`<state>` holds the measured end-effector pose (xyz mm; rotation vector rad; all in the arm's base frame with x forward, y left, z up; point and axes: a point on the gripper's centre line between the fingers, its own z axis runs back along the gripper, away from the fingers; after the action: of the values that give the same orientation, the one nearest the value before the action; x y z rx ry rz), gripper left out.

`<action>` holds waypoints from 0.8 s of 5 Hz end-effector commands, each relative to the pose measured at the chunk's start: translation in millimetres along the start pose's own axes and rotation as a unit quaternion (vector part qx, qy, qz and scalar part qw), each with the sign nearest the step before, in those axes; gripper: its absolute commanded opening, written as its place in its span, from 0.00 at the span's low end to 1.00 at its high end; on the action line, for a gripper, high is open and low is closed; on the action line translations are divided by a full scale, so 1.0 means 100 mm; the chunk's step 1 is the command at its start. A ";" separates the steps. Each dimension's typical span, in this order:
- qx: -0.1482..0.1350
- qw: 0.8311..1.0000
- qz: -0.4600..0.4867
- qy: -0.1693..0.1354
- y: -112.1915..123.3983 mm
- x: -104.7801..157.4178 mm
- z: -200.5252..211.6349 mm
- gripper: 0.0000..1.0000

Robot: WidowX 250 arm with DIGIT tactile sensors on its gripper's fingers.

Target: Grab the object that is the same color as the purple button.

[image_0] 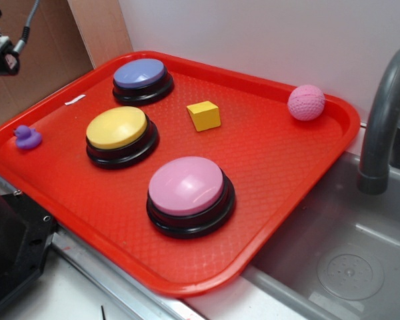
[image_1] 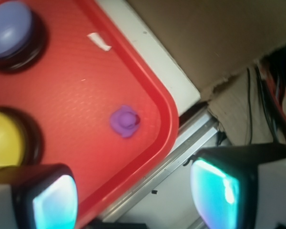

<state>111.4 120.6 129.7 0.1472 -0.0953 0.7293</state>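
The tiny purple duck (image_0: 27,137) sits near the left corner of the red tray (image_0: 273,167). From the wrist camera the duck (image_1: 125,121) lies on the tray (image_1: 81,90) just inside its rim. The purple button (image_0: 143,79) with its black base stands at the tray's back left, and its top (image_1: 9,28) fills the wrist view's upper left corner. My gripper (image_1: 136,198) hangs high above the tray's left edge, open, with nothing between its glowing pads. The duck lies ahead of the jaws, well apart from them. In the exterior view only a black part of the arm (image_0: 1,53) shows at the top left.
A yellow button (image_0: 120,133) and a pink button (image_0: 189,193) stand on the tray. A yellow cube (image_0: 204,115) and a pink ball (image_0: 306,102) lie further back. A sink (image_0: 347,267) with a grey faucet (image_0: 387,113) is at the right. Cardboard (image_0: 47,40) stands behind.
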 end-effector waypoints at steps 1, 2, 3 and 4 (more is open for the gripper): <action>-0.064 0.997 0.045 -0.008 0.05 0.10 -0.45 1.00; -0.072 0.997 0.029 0.001 0.01 0.12 -0.77 1.00; -0.047 0.998 0.021 0.021 -0.04 0.09 -1.01 1.00; -0.035 0.999 0.017 0.038 -0.06 0.02 -1.15 1.00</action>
<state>134.3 143.2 21.2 0.0628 -0.0740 0.7550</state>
